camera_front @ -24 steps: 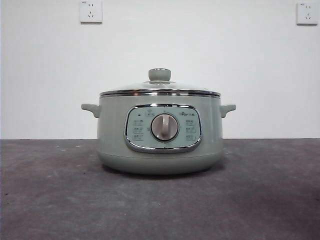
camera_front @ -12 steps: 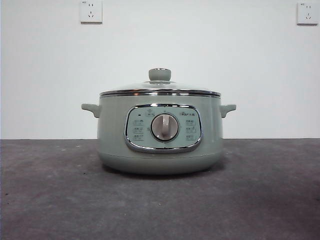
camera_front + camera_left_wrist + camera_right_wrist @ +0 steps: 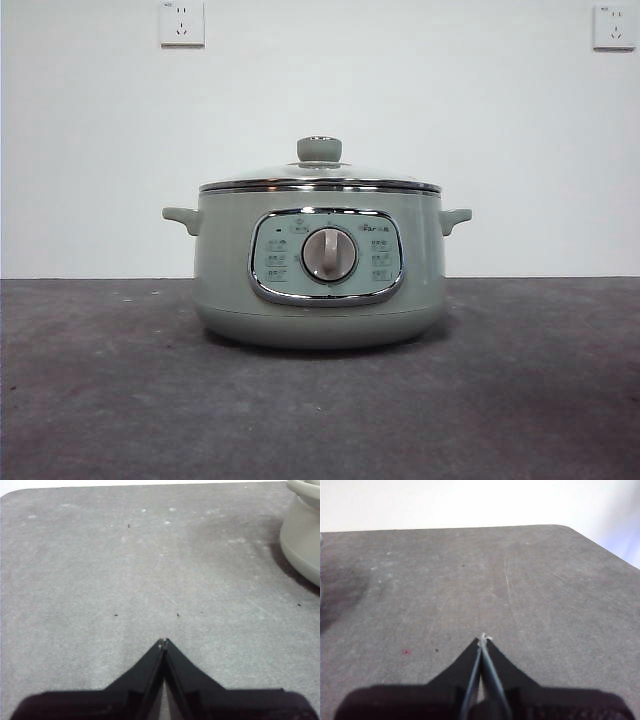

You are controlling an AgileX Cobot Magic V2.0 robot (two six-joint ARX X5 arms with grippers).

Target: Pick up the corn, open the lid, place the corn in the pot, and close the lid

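While both my arms wait over the grey table (image 3: 100, 400), my left gripper (image 3: 163, 642) is pinched tight with nothing in it, and my right gripper (image 3: 482, 639) is pinched tight and empty too. Neither shows in the front view.

Near me there is only bare table. I cannot see the corn anywhere, so I cannot tell which way it lies or which arm is closer to it. It may already be inside.

Farther back, in the middle, sits the pot (image 3: 320, 270). Its side peeks into my left wrist view (image 3: 302, 535), just off to my left gripper's right and farther away, so I think my left arm is nearer to it. The lid (image 3: 320, 178) sits flat on top, its knob (image 3: 319, 149) pointing straight up.
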